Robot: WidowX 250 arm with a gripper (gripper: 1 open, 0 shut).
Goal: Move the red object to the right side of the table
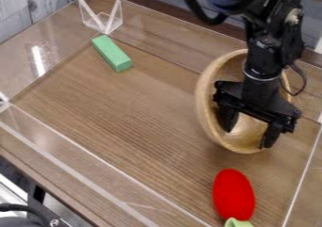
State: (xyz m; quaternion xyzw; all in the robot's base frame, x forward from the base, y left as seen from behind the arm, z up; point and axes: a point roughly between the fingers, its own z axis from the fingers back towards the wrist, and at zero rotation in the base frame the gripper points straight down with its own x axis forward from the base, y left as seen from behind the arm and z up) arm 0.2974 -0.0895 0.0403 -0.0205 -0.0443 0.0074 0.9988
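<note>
The red object point(233, 193), a small bright red oval with a pale green stub at its near end, lies on the table point(126, 127) at the front right, close to the clear right wall. My gripper point(251, 129) hangs above and behind it, pointing down with its jaws spread open. Its fingers point(231, 119) reach into a wooden bowl point(212, 97). Nothing sits between the fingers, and the red object lies apart from them.
The wooden bowl stands tipped up on its edge at the right, its left rim raised around the gripper. A green rectangular block point(111, 53) lies at the back left. Low clear acrylic walls point(101, 19) edge the tabletop.
</note>
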